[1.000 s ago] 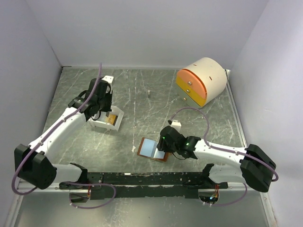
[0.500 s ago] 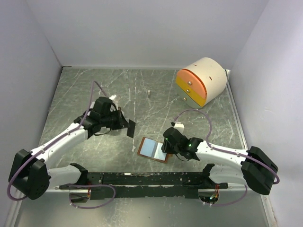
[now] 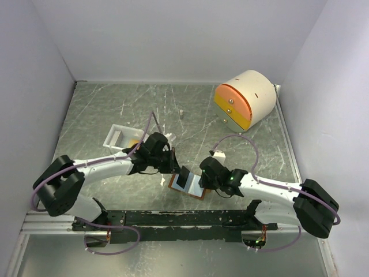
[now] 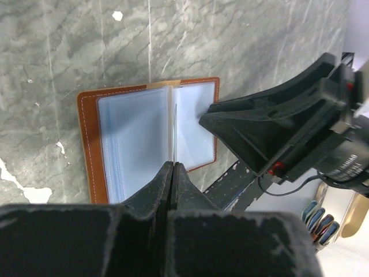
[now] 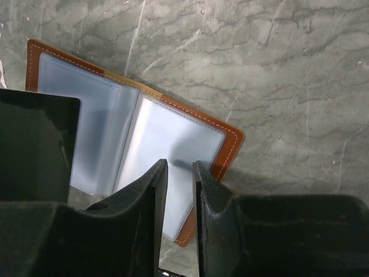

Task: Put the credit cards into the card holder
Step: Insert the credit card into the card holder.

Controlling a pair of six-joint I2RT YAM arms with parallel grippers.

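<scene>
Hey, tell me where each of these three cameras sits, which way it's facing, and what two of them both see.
Top external: high behind the arm bases, looking down at the table; both arms in view.
Left wrist: on the left arm, looking down past the left gripper, shut on a dark card seen edge-on.
Right wrist: on the right arm, looking down past the right gripper, slightly open.
Shared: both wrist views show the open card holder.
</scene>
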